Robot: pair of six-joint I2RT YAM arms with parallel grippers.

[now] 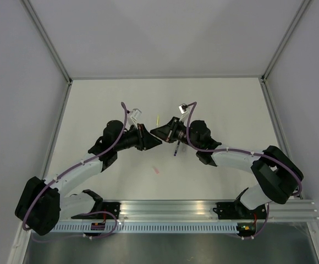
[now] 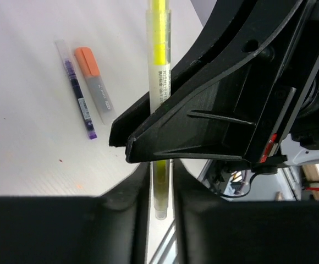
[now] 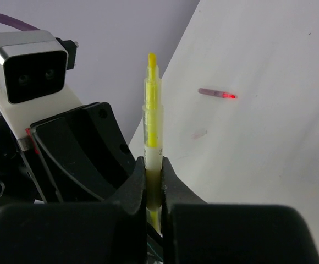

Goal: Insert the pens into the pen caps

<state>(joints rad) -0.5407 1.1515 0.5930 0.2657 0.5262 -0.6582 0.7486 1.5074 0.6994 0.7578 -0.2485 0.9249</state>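
Your left arm (image 1: 74,175) and right arm (image 1: 236,155): white links, black joints, purple cables (image 3: 8,21); left gripper (image 2: 160,170) and right gripper (image 3: 154,164) black, angular.

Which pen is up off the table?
The yellow pen, clamped in the right gripper; the purple pen and the orange-tipped grey pen lie flat on the table.

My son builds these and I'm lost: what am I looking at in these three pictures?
Two robot arms, left arm and right arm, bolted to a white table. One picture looks down from above; the other two come from cameras on each wrist. The right jaws are shut on a yellow pen; the left jaws flank the same pen, though how tightly is unclear. Lying loose: a purple pen, a grey pen with an orange tip, and a small pinkish piece.
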